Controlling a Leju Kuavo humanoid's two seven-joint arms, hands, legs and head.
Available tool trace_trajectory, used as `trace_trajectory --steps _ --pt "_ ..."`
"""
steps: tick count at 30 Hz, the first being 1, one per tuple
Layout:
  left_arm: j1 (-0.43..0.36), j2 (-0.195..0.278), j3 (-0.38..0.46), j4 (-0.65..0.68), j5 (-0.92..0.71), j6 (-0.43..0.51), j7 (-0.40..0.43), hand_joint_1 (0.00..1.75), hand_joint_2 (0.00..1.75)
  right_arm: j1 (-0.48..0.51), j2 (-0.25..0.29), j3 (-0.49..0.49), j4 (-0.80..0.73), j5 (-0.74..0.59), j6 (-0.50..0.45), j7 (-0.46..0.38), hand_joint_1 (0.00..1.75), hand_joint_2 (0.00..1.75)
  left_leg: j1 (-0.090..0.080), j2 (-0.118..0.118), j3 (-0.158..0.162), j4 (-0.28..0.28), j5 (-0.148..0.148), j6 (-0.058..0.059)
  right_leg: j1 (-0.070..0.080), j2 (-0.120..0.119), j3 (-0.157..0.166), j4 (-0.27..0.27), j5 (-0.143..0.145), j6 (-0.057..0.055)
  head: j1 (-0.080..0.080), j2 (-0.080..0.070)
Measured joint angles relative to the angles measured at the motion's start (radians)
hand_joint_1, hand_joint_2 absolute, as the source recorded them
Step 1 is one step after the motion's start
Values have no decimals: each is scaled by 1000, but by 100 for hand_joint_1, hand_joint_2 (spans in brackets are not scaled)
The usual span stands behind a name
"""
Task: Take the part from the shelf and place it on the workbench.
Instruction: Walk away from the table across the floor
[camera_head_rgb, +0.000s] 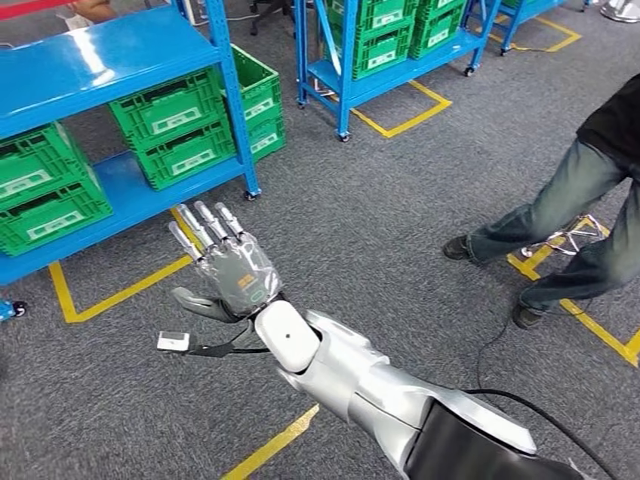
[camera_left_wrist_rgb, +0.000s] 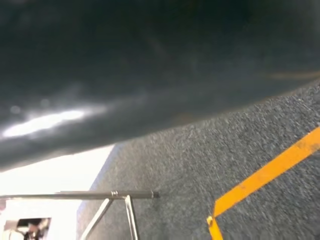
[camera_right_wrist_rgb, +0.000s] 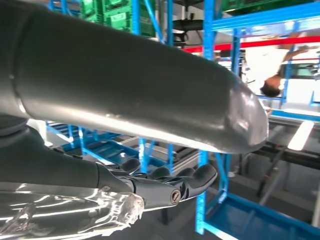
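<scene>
The part itself cannot be made out. By my judgement it lies in one of the green crates on the near blue shelf, whose insides are hidden from the head view. No desk is to be seen.

The right robot hand hangs over the grey floor, short of the shelf's front edge, with its fingers spread apart and nothing in them. The right wrist view shows the same right robot hand bare. Of the left robot hand there is only a dark blur, so I cannot tell whether it is spread or closed.

Risks:
- With the part unseen, the reach may go to the wrong crate.
- The spread fingers could catch a crate wall or the shelf's blue upright on the way in.
- A person stands near on the right, and a black cable lies on the floor. Either could foul a turn toward the desk.

Counted: four crates on the near shelf, in two stacks of two, and a third stack of two on the floor beside it. There are more on the far shelf, too cropped to number. One person, one cable.
</scene>
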Motion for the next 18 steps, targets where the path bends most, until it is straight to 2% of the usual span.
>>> trace_trajectory --steps 1,2,3,4,6,7,8,9,11,13,14,16,17,18 --pt "0 0 0 0 0 0 0 0 0 2 -2 2 0 0 0 0 0 0 0 -9 -1 0 0 2 -1 11 -36 73 -29 1 1 0" --pt "0 -1 0 0 0 0 0 0 0 5 -3 4 0 0 0 0 0 0 -1 -19 -1 1 -1 3 0 16 -66 126 -43 2 2 0" --pt "1 -1 0 0 1 0 0 0 0 8 -4 6 0 0 0 0 0 0 -1 -29 0 1 -1 3 0 18 -80 146 -39 1 2 0" --pt "2 -1 0 0 1 0 0 0 0 9 -4 8 0 0 0 1 0 0 -1 -39 1 2 -1 3 0 20 -74 122 -13 0 2 0" --pt "2 -1 0 0 1 0 0 0 0 7 -4 11 -1 -1 0 1 0 0 0 -60 3 3 -2 0 -2 39 -15 -14 65 -6 2 0" --pt "1 -2 0 0 1 0 0 0 0 6 -4 13 -2 -2 0 1 0 0 -1 -69 1 6 -3 -3 -4 55 17 -82 91 -9 2 0" --pt "0 -2 0 0 1 1 0 0 0 5 -4 15 -2 -5 0 2 0 0 0 -77 -2 7 -2 -9 -5 70 39 -126 104 -11 2 0" --pt "1 -2 0 0 1 2 0 0 0 5 -4 17 -2 -8 1 4 0 0 1 -83 -6 8 -1 -15 -5 80 48 -142 104 -13 2 0" --pt "4 -1 0 0 2 2 0 0 0 5 -3 21 -3 -14 1 6 0 0 5 -93 -11 9 1 -28 -4 74 51 -146 106 -19 2 0" --pt "7 0 1 0 3 2 0 0 0 3 0 26 -4 -18 3 9 0 0 4 -74 -22 35 -18 -38 -7 58 55 -150 109 -29 -2 0" --pt "6 0 1 0 3 2 -1 0 0 2 2 28 -5 -19 4 10 0 0 4 -56 -40 75 -42 -43 -9 48 58 -153 109 -34 -4 0" --pt "3 0 1 0 4 2 -2 0 0 1 2 33 -5 -23 7 12 0 0 5 -27 -102 205 -105 -51 -8 27 59 -153 107 -39 -8 0" --pt "2 0 1 0 4 2 -3 0 0 3 2 35 -5 -25 8 12 0 0 6 -22 -131 264 -125 -54 -7 17 59 -153 105 -40 -8 0" --pt "2 0 1 0 5 2 -3 0 0 4 1 37 -5 -25 9 13 0 0 7 -20 -146 295 -129 -56 -6 7 60 -152 104 -41 -8 0"
